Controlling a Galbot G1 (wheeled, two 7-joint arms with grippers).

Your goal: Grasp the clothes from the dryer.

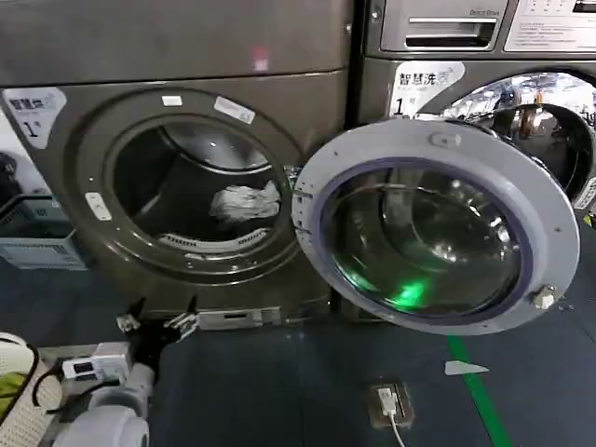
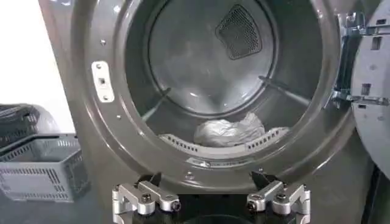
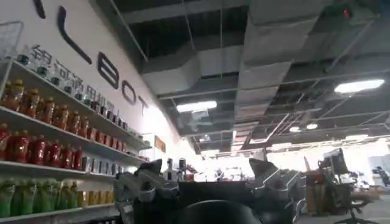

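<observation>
The dryer (image 1: pixel 74 140) is a bronze-grey front loader with its round glass door (image 1: pixel 436 226) swung wide open to the right. The clothes (image 1: pixel 244 202), a small wrinkled whitish bundle, lie on the floor of the dark drum, just behind the lip; the left wrist view shows them too (image 2: pixel 228 131). My left gripper (image 1: pixel 158 321) hovers low in front of the drum mouth, below its rim and apart from the fabric. In its wrist view it (image 2: pixel 207 181) is open and holds nothing. My right gripper (image 3: pixel 207 167) points up toward the ceiling, open and empty.
Grey plastic crates (image 1: pixel 37 233) are stacked left of the dryer. A second machine with a chrome drum (image 1: pixel 540 112) stands behind the open door. A cream basket (image 1: pixel 14 391) sits at my lower left. A floor socket (image 1: pixel 388 402) and green tape (image 1: pixel 480 391) mark the dark floor.
</observation>
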